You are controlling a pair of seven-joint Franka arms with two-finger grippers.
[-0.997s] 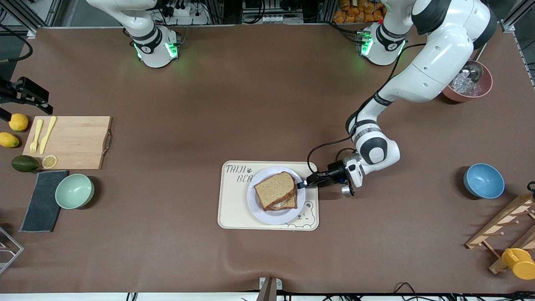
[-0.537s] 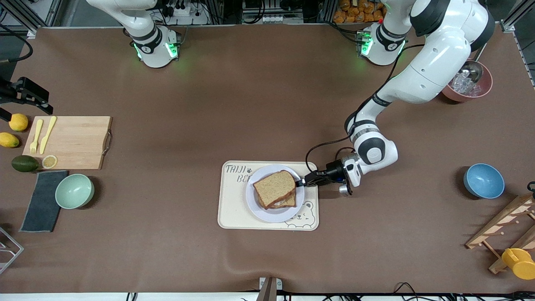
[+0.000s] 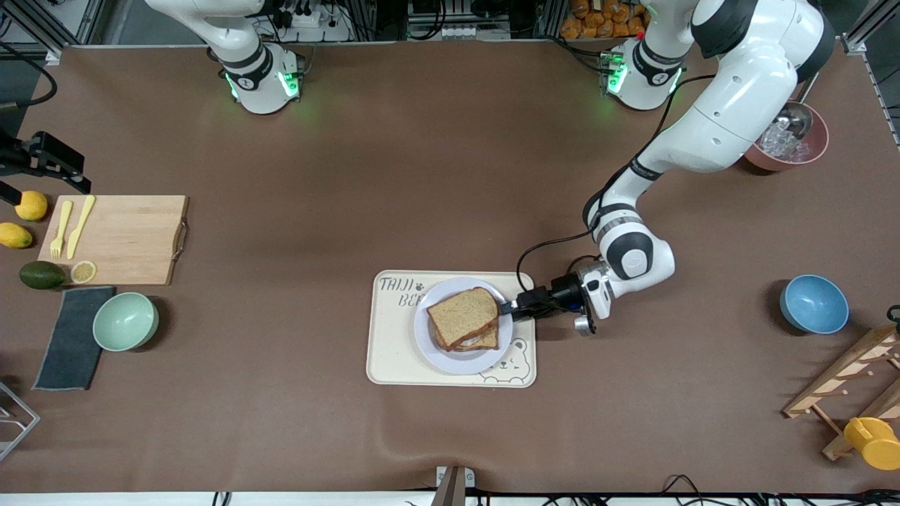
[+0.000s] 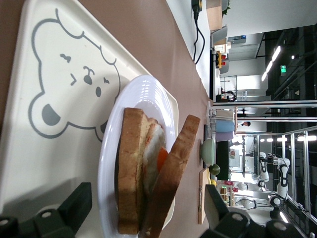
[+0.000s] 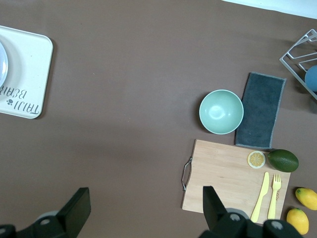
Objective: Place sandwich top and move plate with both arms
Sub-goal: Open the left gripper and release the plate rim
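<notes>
The sandwich top (image 3: pixel 463 315) lies on the egg slice, leaning a little, and the whole sandwich sits on the plate (image 3: pixel 429 344), which rests on the bear-printed tray (image 3: pixel 394 358) in the middle of the table, on the side near the front camera. So the first step looks done, and I judge that the step in hand is the taking of the plate.

The left gripper (image 3: pixel 508 308) is low at the plate's rim, on the side toward the left arm's end of the table. In the left wrist view its fingers (image 4: pixel 74 206) stand wide, one on each side of the sandwich and plate edge, and they grip nothing.

The right gripper (image 5: pixel 143 210) waits high over the bare table near the wooden board (image 5: pixel 225 178) and the green bowl (image 5: pixel 221 111); its fingers are also wide apart and hold nothing.

Next, I think the left fingers must close on the rim only, without pressing the bread. The right arm must come to the other edge of the plate, so both can lift it level; otherwise the leaning slice may slide off.
</notes>
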